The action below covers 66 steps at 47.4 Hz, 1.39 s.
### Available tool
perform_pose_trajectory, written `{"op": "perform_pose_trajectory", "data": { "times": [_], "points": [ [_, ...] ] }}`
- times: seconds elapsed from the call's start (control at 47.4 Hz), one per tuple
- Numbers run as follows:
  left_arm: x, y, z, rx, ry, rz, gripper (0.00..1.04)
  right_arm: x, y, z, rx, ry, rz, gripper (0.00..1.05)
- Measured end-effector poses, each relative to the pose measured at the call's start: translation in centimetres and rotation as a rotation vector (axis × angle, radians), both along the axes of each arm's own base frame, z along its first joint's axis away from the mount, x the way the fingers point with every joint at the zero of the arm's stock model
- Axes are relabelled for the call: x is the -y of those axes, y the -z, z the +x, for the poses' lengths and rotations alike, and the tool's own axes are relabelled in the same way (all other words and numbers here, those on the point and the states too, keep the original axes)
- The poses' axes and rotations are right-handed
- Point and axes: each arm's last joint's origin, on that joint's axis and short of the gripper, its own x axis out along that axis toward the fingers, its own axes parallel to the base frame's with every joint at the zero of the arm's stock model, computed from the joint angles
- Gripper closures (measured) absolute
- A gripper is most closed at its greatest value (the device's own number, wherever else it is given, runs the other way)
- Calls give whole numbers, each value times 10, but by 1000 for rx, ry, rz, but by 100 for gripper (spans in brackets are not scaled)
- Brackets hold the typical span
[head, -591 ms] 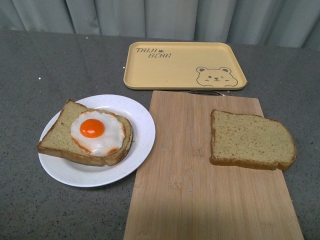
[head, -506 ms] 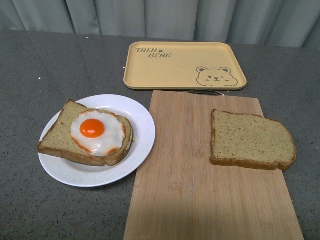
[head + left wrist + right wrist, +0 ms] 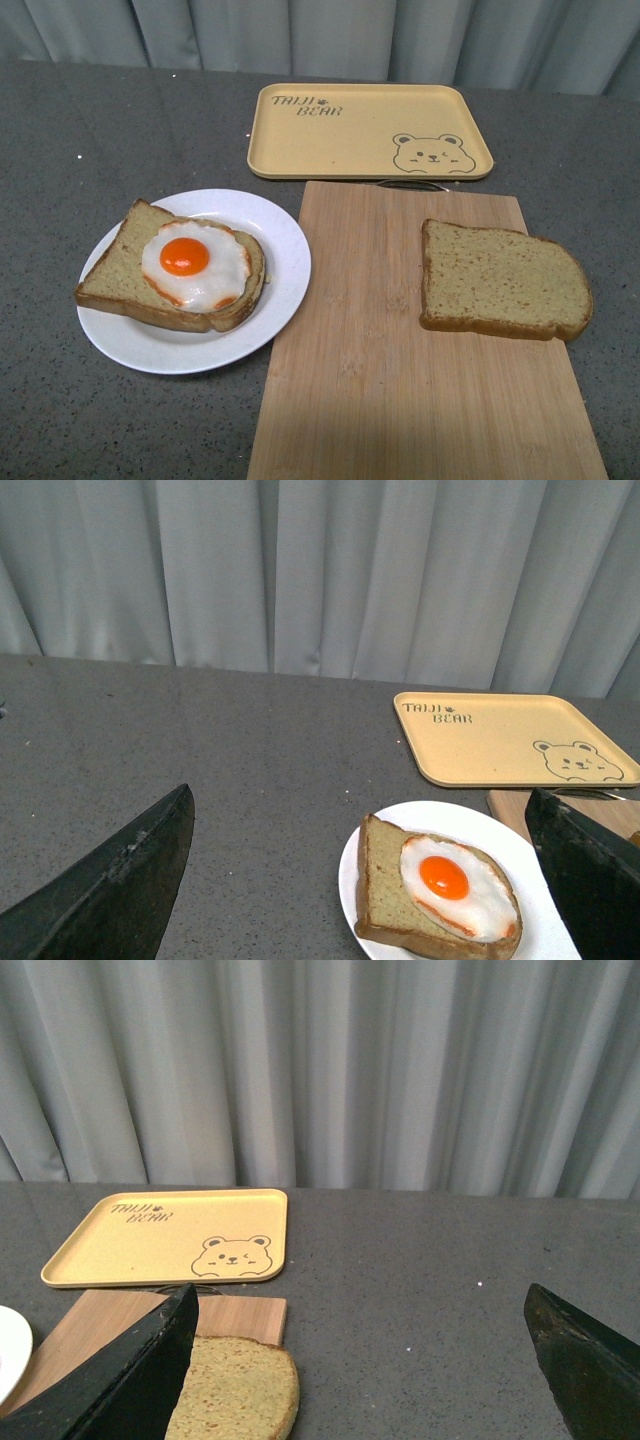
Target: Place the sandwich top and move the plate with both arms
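Left claw is seen from its own wrist camera with its two black fingers set wide apart and nothing held between them. It is raised above the dark grey speckled surface, short of the round white plate. On that plate a brown bread slice bearing a fried egg is laid, with one corner reaching past the rim. The plate's right rim lies over the left edge of a long pale wooden cutting board. At the board's far end a rectangular yellow tray with a bear drawing is placed. The sandwich top, a plain slice of brown wholemeal bread with a darker crust, is found flat on the right part of the board, well apart from the plate. Right claw is likewise spread wide and empty, raised above the surface, with that slice in view below it and not touched. Neither arm is caught in the front view.

Set against the front views of half a second earlier, nothing has been moved: plate, board, both slices and tray are placed exactly as before. It is therefore judged that the task has not visibly been begun. The sandwich top is yet to be picked up, probably by the right claw, and laid over the egg. Only then is the plate to be taken by both claws.
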Motion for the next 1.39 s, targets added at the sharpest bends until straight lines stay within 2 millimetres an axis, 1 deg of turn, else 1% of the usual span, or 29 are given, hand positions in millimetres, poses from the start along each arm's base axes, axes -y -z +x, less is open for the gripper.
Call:
{"op": "perform_pose_trajectory", "data": {
  "times": [0.886,0.907,0.949,0.992,1.055,1.118,1.224,1.245,1.308,1.371,1.392],
  "points": [
    [0,0,0,0,0,0,7,0,0,0,0,0,0,9],
    [0,0,0,0,0,0,7,0,0,0,-1,13,-12,9],
    [0,0,0,0,0,0,7,0,-1,2,-4,115,-80,9],
    [0,0,0,0,-1,0,7,3,-1,6,-49,280,-208,9],
    [0,0,0,0,0,0,7,8,0,15,-124,341,-308,9],
    [0,0,0,0,0,0,7,12,0,25,-172,310,-325,9],
    [0,0,0,0,0,0,7,16,0,54,-247,191,-271,9],
    [0,0,0,0,0,0,7,16,2,61,-279,161,-251,9],
    [0,0,0,0,0,0,7,17,8,77,-364,114,-207,9],
    [0,0,0,0,0,0,7,19,19,93,-474,50,-132,9],
    [0,0,0,0,0,0,7,19,20,95,-488,42,-119,9]
  ]
}}
